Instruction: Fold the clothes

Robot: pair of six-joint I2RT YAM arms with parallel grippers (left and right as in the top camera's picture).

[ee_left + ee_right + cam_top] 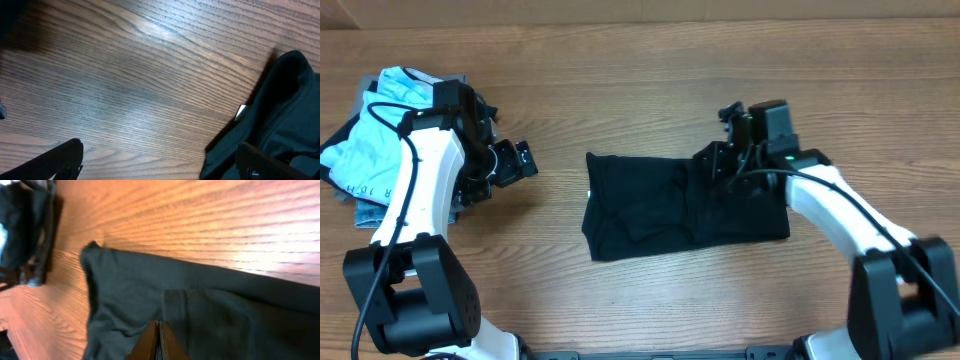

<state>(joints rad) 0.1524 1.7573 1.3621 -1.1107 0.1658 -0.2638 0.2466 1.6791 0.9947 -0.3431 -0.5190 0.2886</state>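
Observation:
The black T-shirt (650,210) lies folded into a wide rectangle in the middle of the table. It fills the lower part of the right wrist view (235,315). My right gripper (715,165) is at the shirt's upper right part. Its fingers (158,326) are pressed together on the fabric, and a wrinkle runs to their tips. My left gripper (520,160) is open and empty over bare wood, left of the shirt (160,152). Dark fabric (285,115) with a small white tag shows by its right finger; it is the left edge of the T-shirt.
A pile of other clothes, with a light blue garment (380,130) with dark lettering on top, sits at the far left under my left arm. It also shows in the right wrist view (25,230). Wooden tabletop (640,80) surrounds the shirt.

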